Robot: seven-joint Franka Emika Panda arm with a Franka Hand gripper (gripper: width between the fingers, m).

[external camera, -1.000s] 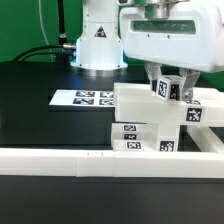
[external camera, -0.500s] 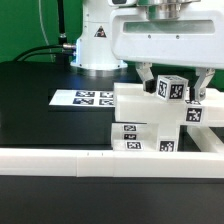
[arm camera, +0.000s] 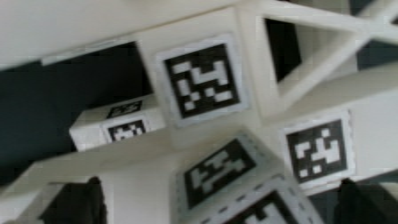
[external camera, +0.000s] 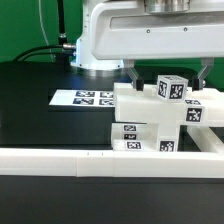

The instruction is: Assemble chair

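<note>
Gripper (external camera: 170,80) spread wide, gripping nothing, fingers (external camera: 134,72) flanked the top block (external camera: 171,90) of the chair (external camera: 138,112), white rail (external camera: 50,160) alongside.

A green wall (external camera: 25,20) stands behind a black table (external camera: 35,120). Thin black cables (external camera: 40,47) run along the back edge. The marker board (external camera: 85,98) lies flat on the table. A long white rail (external camera: 50,160) lies across near the front edge.

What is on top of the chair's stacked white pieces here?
A tagged cube block stands on the chair pieces, between the open fingers, apart from both. Its underside and how it seats are covered.
</note>
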